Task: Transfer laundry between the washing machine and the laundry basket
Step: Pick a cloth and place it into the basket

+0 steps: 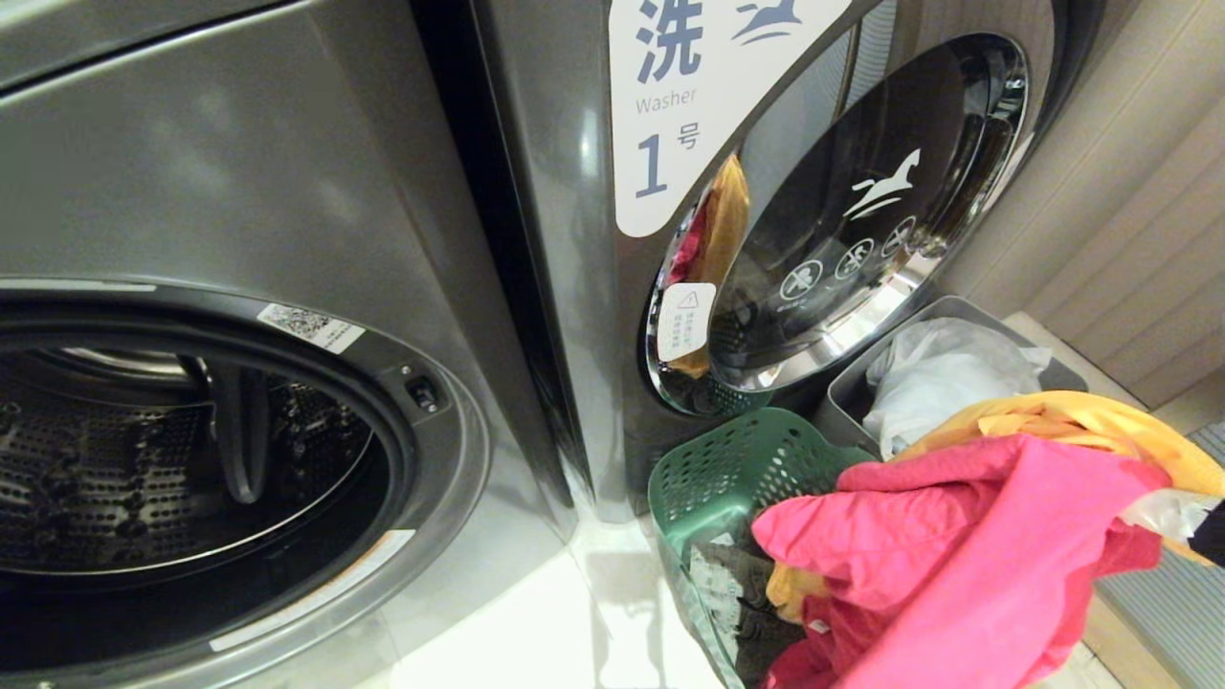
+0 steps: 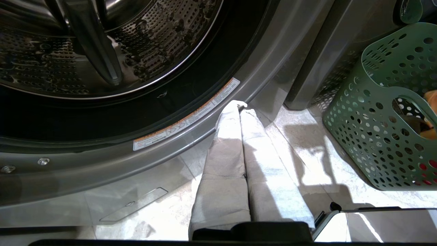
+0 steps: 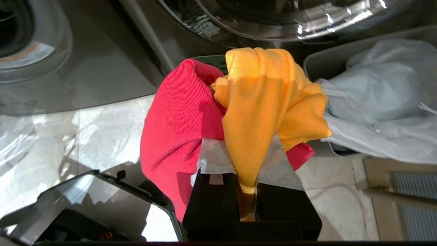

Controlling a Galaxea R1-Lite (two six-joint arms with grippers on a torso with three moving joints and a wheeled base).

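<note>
Open washing machine (image 1: 239, 450) drum fills nine o'clock, door swung clear to receive a load. Green laundry basket (image 1: 727, 469) at five o'clock. Right gripper (image 3: 246, 164) pinches the laundry (image 1: 967, 536) bundle above it, red-pink and yellow-orange cloth drooping, long axis roughly vertical. Left gripper (image 2: 240, 111), pressed together, parked by the drum rim.

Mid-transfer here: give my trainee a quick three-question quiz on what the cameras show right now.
1. True or false: the right gripper is shut on the laundry.
2. Which machine's door stands open? A) the washing machine on the left; B) the one labelled "1".
3. Fill in: the left gripper, fingers pressed together near the open drum's lower rim, holds ____.

Key: 1 true; 2 A; 3 nothing.
</note>
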